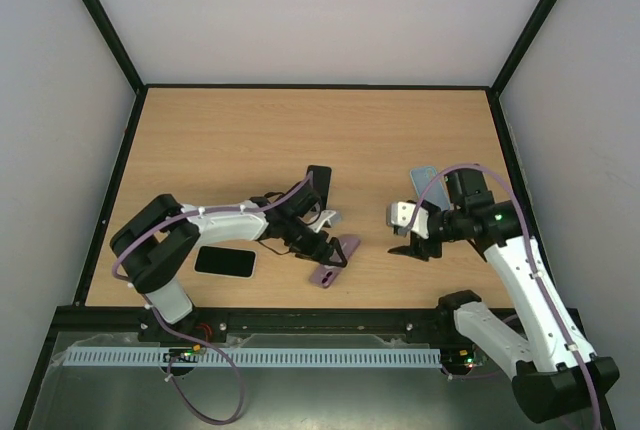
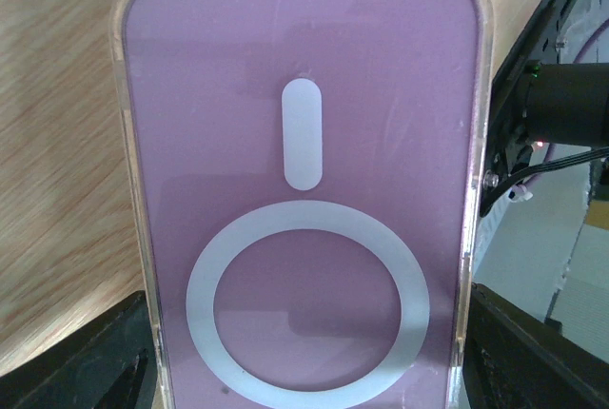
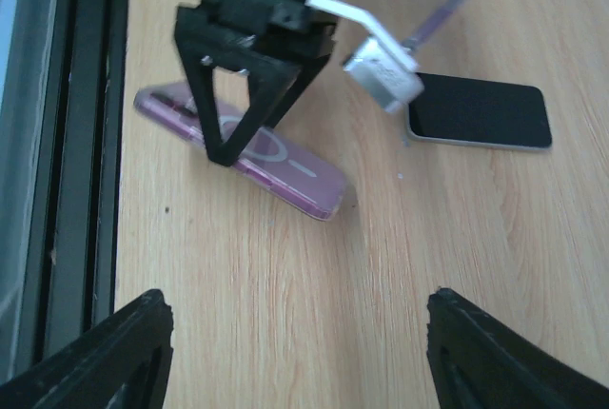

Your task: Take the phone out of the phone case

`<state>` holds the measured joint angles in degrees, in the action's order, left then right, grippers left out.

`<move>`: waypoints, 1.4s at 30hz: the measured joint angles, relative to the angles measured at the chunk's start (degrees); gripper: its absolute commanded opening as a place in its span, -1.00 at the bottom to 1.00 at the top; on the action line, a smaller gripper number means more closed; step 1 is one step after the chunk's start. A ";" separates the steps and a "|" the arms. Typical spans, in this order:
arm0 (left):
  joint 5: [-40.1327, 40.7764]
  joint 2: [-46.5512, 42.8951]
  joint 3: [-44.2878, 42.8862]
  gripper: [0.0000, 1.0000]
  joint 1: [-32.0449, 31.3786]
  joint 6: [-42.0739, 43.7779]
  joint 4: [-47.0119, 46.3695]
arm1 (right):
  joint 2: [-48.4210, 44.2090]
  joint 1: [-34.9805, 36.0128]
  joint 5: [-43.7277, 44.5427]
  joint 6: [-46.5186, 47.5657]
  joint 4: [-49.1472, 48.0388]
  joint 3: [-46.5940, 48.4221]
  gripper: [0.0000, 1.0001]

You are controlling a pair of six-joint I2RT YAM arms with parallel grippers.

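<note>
another phone lying bare on the table, screen up | left gripper clamping the purple phone, still in its clear case, across its width, probably to get the phone out | right gripper hovering wide, carrying nothing

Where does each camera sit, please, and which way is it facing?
Top: above and behind the bases, looking down on the table; left arm and right arm show.
Left wrist: on the left arm, looking along the left pincer at the case it grips; its fingers fill the lower corners.
Right wrist: on the right arm, facing left over the table at case and phone; the open right pincer frames the bottom.
Shared: every view shows the case.
</note>
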<state>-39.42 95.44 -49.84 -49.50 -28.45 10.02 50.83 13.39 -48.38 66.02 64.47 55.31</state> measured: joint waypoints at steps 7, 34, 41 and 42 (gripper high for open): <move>-4.68 1.86 -0.87 -0.23 -0.11 -0.02 -2.05 | -0.24 12.20 8.90 1.31 -5.35 -6.05 0.08; -10.32 6.69 -1.95 -0.25 -1.51 0.00 -4.98 | 4.48 32.06 27.91 4.66 -22.40 -15.13 -0.23; -10.67 6.71 -1.95 -0.25 -1.62 0.00 -5.11 | 6.78 36.06 31.98 6.40 -24.24 -17.53 -0.23; -10.75 6.71 -1.95 -0.25 -1.62 0.00 -5.20 | 6.91 36.24 32.41 6.54 -24.46 -17.92 -0.23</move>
<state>-50.17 102.15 -51.79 -51.11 -28.45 4.82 57.74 49.63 -15.97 72.55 40.01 37.39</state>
